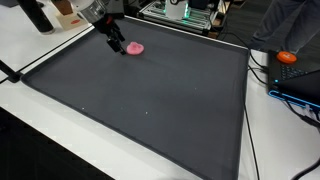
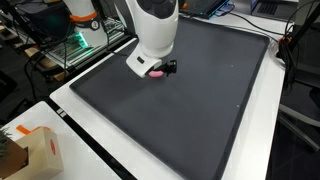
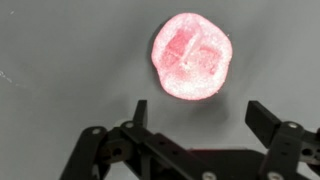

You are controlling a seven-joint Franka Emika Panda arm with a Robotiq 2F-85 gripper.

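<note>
A round pink object (image 3: 191, 56) with a cross-shaped mark on top lies on the dark grey mat (image 3: 60, 90). In the wrist view my gripper (image 3: 200, 112) is open and empty, its two black fingers just short of the pink object. In both exterior views the gripper (image 1: 118, 46) hangs low over the mat next to the pink object (image 1: 135, 47). In an exterior view the arm's white body hides most of the pink object (image 2: 158, 73), and the gripper (image 2: 165, 68) is right at it.
The large dark mat (image 1: 150, 100) covers a white table (image 2: 210, 150). An orange object (image 1: 288, 58) and cables lie past one mat edge. A cardboard box (image 2: 35, 150) stands at a table corner. Equipment with green lights (image 2: 78, 42) stands beyond the mat.
</note>
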